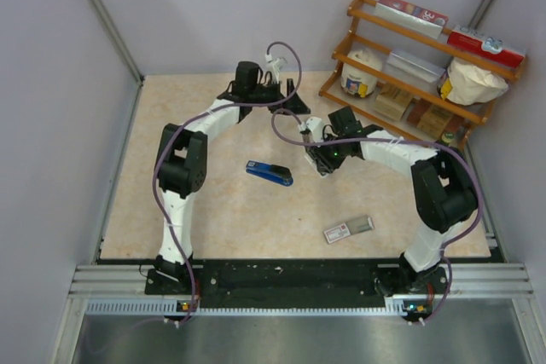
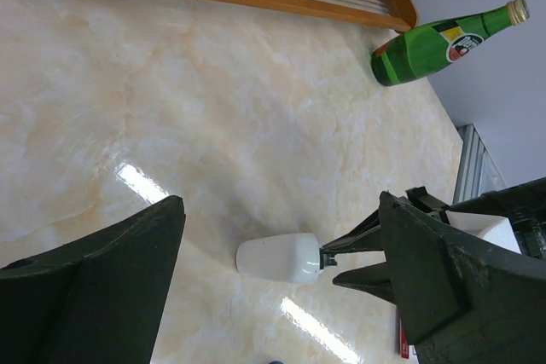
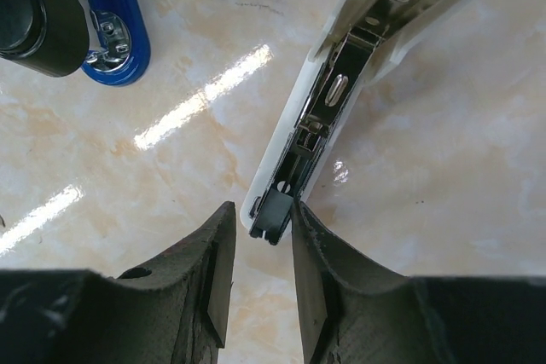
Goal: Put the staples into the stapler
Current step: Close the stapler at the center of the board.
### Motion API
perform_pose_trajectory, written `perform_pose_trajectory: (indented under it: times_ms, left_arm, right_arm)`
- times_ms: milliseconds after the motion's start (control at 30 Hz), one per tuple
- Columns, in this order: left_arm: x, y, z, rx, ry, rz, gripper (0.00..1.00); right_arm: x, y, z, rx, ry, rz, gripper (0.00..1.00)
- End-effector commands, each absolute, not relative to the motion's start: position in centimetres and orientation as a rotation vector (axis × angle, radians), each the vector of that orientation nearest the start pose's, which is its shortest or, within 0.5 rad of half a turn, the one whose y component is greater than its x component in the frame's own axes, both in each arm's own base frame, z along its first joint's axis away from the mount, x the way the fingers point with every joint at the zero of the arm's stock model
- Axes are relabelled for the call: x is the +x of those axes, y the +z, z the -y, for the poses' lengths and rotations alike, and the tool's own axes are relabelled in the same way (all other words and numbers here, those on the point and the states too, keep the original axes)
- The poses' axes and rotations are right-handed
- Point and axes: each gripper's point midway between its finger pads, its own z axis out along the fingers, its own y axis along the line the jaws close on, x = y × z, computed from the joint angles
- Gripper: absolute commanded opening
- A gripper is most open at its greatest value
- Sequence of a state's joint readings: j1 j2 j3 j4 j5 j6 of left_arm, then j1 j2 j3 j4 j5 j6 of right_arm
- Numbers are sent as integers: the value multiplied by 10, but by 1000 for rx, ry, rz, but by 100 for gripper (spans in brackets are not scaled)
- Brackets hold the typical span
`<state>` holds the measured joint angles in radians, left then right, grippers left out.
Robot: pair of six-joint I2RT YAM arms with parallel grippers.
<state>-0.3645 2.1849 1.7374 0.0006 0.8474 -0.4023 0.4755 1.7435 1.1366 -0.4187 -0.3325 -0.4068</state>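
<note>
Right gripper (image 3: 262, 209): jaws narrow, not yet closed on the dark tip of the white stapler (image 3: 333, 100). That stapler is hinged open, with its metal channel exposed. In the left wrist view its white end rests on the table (image 1: 222, 210).

Judgement: this is not the unit the task names. The reach is either to move it aside or a mix-up; cannot tell which.

Blue stapler (image 1: 269, 173): lies on the table mid-field, just left of the right gripper, touched by nothing. It is shut.

Box (image 1: 348, 228): lies nearer the bases, well apart from both staplers, grey tray partly slid out. The staples are too small to make out. Judgement: nothing loaded yet.

Left gripper (image 2: 281, 210): fingers spread to full width, holding nothing, facing the white stapler's end. Judgement: poised to brace or receive it.

Pose:
- Left arm reaches to the far side, elbow high, wrist turned right toward the other arm.
- Right arm folds inward from its base, forearm running left, wrist pitched down over mid-table.

Shelf (image 1: 401, 36) and green bottle (image 2: 444, 40) stand beyond, apart from the work.
</note>
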Motion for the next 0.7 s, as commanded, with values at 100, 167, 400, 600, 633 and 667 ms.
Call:
perform_pose_trajectory:
  times_ms: [100, 167, 400, 600, 633, 667]
  left_arm:
    - [475, 179, 347, 581, -1341, -1975, 99]
    - [473, 178, 349, 586, -1348, -1979, 99]
    - [468, 174, 351, 589, -1350, -1994, 99]
    - [460, 179, 350, 588, -1352, -2001, 99]
    - [459, 181, 350, 589, -1351, -2000, 99]
    - [458, 181, 349, 586, -1351, -2002, 99]
  right_arm:
    - [341, 69, -213, -1167, 409, -2232, 32]
    - [342, 78, -215, -1154, 413, -2200, 32]
    - [343, 81, -210, -1169, 374, -2177, 33]
    - [345, 74, -206, -1211, 339, -2171, 33]
    - [345, 72, -206, -1215, 341, -2175, 34]
    - [344, 69, -206, -1217, 340, -2183, 33]
